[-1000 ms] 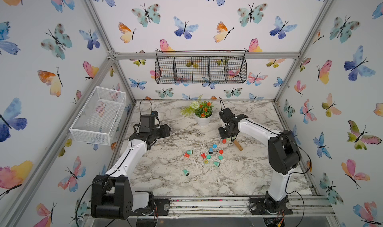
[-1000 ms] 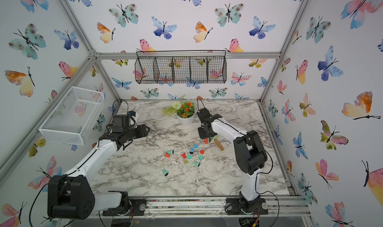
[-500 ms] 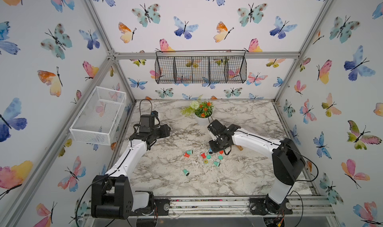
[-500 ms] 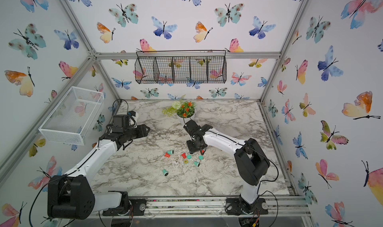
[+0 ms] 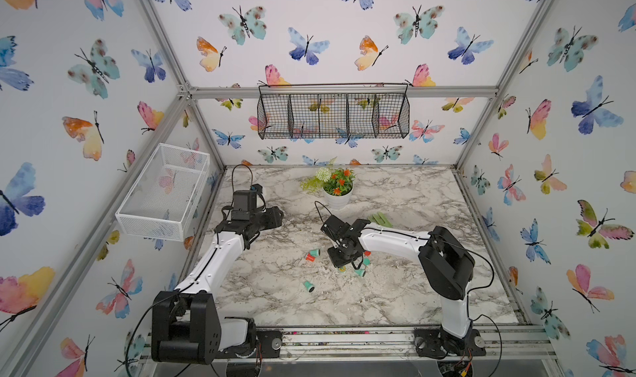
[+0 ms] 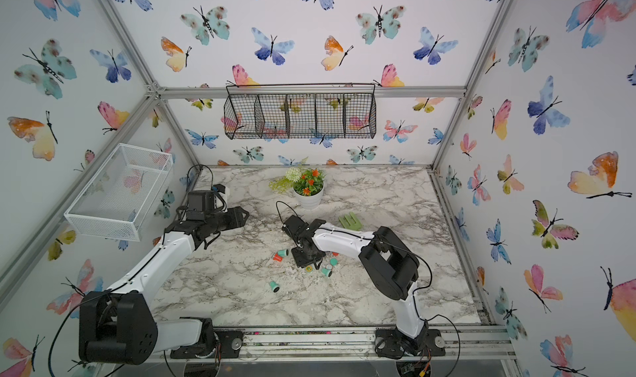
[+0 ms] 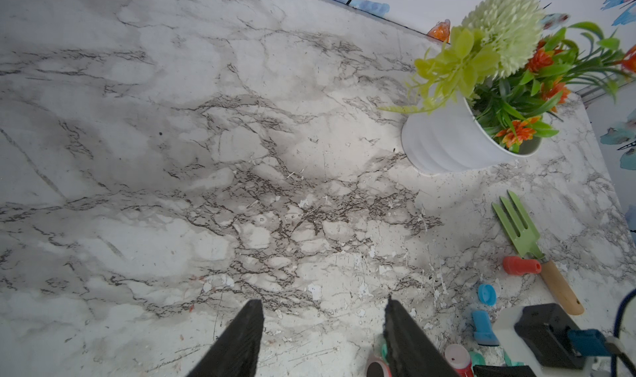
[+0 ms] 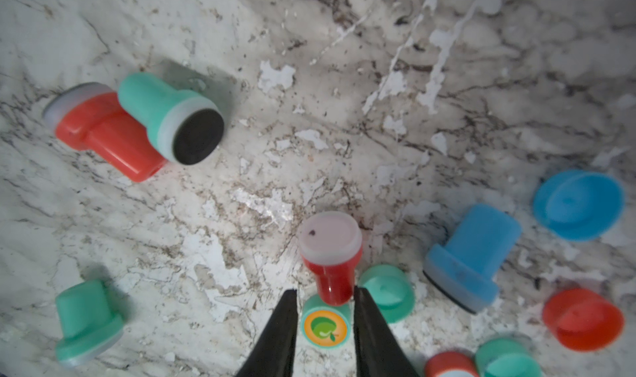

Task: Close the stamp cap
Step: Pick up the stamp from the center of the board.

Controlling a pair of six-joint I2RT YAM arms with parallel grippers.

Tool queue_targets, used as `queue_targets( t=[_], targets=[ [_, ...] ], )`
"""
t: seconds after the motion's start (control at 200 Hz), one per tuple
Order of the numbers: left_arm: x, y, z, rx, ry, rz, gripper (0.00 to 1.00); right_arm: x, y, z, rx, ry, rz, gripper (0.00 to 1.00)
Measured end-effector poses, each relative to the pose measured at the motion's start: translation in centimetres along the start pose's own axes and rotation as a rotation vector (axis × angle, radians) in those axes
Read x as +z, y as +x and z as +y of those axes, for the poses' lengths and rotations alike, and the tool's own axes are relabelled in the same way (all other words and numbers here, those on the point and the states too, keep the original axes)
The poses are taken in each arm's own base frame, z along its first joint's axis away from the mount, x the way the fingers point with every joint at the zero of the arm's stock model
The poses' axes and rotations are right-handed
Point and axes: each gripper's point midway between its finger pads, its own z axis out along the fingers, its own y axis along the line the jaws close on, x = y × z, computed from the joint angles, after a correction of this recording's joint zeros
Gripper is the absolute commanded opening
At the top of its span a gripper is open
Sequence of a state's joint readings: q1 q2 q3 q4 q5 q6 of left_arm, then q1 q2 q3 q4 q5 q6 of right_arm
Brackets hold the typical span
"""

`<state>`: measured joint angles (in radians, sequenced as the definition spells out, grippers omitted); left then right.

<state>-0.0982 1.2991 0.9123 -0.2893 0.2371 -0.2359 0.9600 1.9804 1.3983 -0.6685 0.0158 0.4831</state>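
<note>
Small stamps and loose caps lie scattered mid-table. My right gripper (image 8: 325, 291) (image 5: 344, 264) is low over them and open narrowly. Its fingers flank an upright teal stamp with an apple sticker (image 8: 325, 325) (image 6: 308, 269), and a thin gap shows on one side. Just past the tips a red stamp (image 8: 330, 255) lies on its side with its pale end away from them. A loose teal cap (image 8: 387, 292) lies against one finger. Further off are a blue stamp (image 8: 471, 255), a blue cap (image 8: 578, 203) and a red cap (image 8: 581, 318). My left gripper (image 7: 323, 310) (image 5: 275, 218) hovers open and holds nothing.
A teal stamp (image 8: 165, 114) leans on a red one (image 8: 99, 131). Another teal stamp (image 5: 308, 286) lies apart toward the front. A white flower pot (image 5: 337, 198) and a green garden fork (image 5: 380, 219) sit behind. A black wire basket (image 5: 334, 114) and a white one (image 5: 165, 193) hang on the walls.
My right arm has swung from beside the garden fork, forward and to the left, to above the stamp cluster, and its jaws have narrowed a little. The left arm has not moved.
</note>
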Motion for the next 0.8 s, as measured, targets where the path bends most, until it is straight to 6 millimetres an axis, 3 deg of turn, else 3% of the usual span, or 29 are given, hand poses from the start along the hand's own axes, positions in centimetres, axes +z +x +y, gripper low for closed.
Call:
queue_targets(
  t=[0.801],
  targets=[
    [0.0,0.0,0.0,0.000,-0.001,0.000,0.59,1.5,-0.3,0.1,-0.004,0.010,0.005,0.25]
  ],
)
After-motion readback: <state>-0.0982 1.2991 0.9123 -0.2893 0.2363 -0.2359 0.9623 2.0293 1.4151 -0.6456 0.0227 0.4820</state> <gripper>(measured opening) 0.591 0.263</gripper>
